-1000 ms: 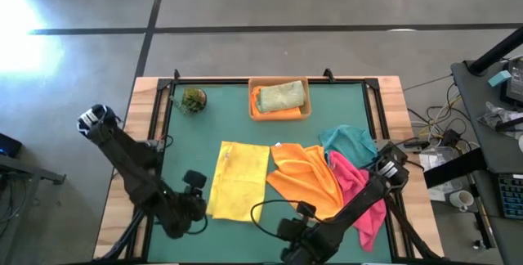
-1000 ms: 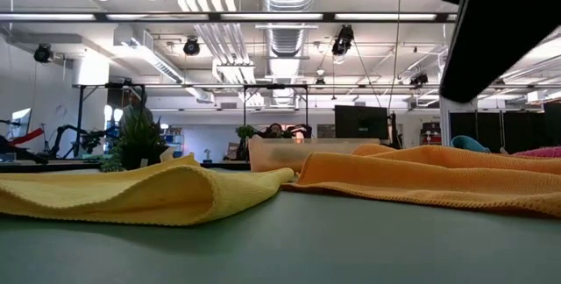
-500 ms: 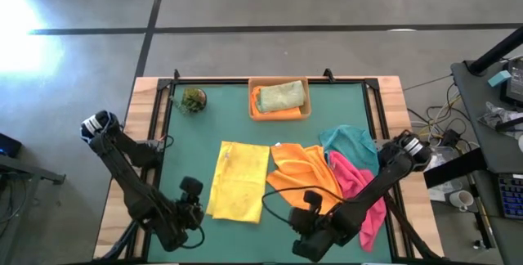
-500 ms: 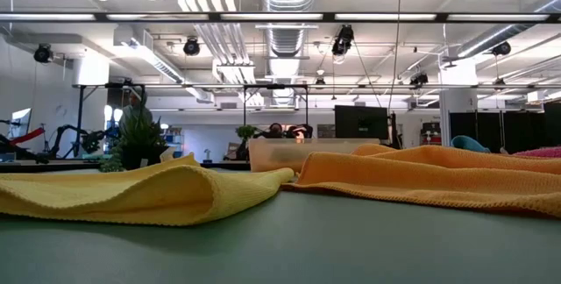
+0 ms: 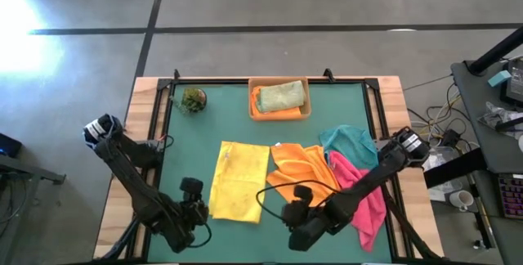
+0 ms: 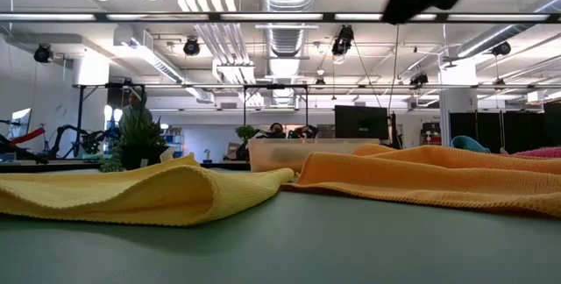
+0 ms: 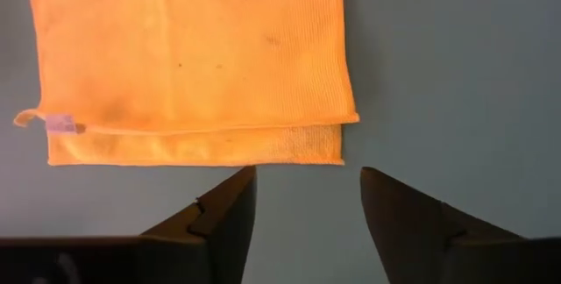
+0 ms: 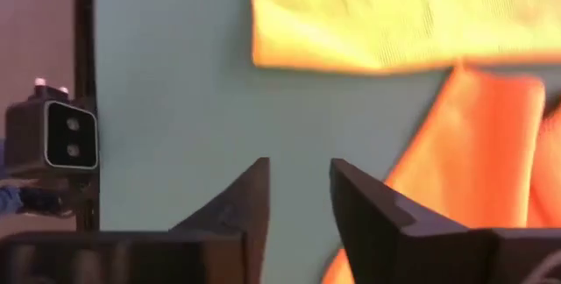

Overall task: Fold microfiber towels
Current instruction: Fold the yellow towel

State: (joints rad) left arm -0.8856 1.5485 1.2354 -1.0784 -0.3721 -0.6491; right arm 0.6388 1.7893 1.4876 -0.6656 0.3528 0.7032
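Around a half-folded yellow towel (image 5: 238, 180), both released tools, left (image 5: 194, 205) and right (image 5: 292, 216), hover empty; orange (image 5: 309, 177), pink (image 5: 364, 195) and teal (image 5: 350, 141) towels beside it remain unfolded.

Your green table (image 5: 188, 146) and its load

You have 4 towels lying on it: yellow towel (image 5: 238, 180) just ahead of the left gripper's fingers (image 7: 230, 209), orange towel (image 5: 309, 175), pink towel (image 5: 364, 199), teal towel (image 5: 349, 141); tan tray (image 5: 279, 114) and plant ball (image 5: 194, 100) sit beyond.
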